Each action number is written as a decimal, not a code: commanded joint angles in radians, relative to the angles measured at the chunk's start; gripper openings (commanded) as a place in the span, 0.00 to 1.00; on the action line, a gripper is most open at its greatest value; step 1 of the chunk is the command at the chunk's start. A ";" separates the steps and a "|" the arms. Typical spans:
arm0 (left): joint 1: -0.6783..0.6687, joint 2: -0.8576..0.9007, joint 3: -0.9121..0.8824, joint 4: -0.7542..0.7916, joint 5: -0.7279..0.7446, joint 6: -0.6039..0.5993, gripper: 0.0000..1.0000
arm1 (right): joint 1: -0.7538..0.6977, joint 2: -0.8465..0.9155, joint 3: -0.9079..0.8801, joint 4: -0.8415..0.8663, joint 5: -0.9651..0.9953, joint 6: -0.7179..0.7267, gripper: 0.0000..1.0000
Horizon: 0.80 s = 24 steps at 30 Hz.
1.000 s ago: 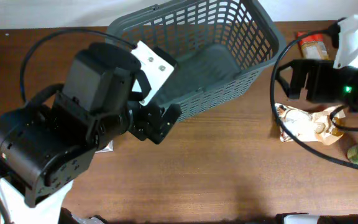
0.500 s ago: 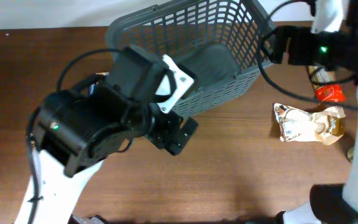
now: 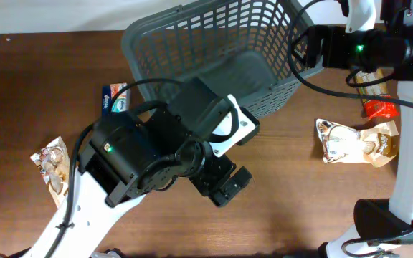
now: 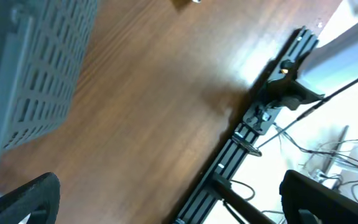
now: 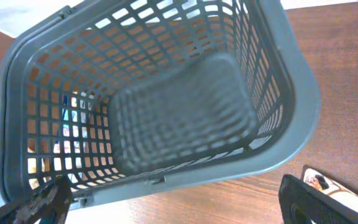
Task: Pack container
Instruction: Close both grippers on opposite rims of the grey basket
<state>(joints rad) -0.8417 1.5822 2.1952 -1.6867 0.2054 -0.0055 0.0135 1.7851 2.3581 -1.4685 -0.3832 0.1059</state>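
The container, a dark grey lattice basket, stands at the back middle of the table and looks empty; the right wrist view looks down into it. My left gripper is open and empty over bare wood in front of the basket. In its wrist view the left gripper shows wide-spread fingers, with the basket's wall at the left. My right gripper is by the basket's right rim. In its wrist view the right gripper is open and empty.
A blue packet lies left of the basket and a snack bag at the far left. A beige bag and a red packet lie at the right. The table's edge rail is near the left gripper.
My left arm swung right and back, away from the basket's front, uncovering the blue packet and the left snack bag. My right arm moved from the beige bag to the basket's right rim.
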 commanded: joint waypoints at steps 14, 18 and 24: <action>-0.003 -0.013 -0.001 -0.001 0.061 -0.010 0.55 | -0.002 -0.006 0.009 0.026 0.013 0.006 0.94; -0.003 -0.013 -0.002 -0.001 0.035 -0.010 0.02 | -0.001 0.008 0.009 0.017 0.013 0.006 0.31; -0.003 -0.013 -0.002 -0.001 -0.078 -0.195 0.02 | -0.001 0.038 0.008 0.010 0.013 0.007 0.04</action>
<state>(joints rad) -0.8417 1.5822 2.1952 -1.6867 0.2192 -0.0647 0.0135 1.7981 2.3581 -1.4567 -0.3794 0.1101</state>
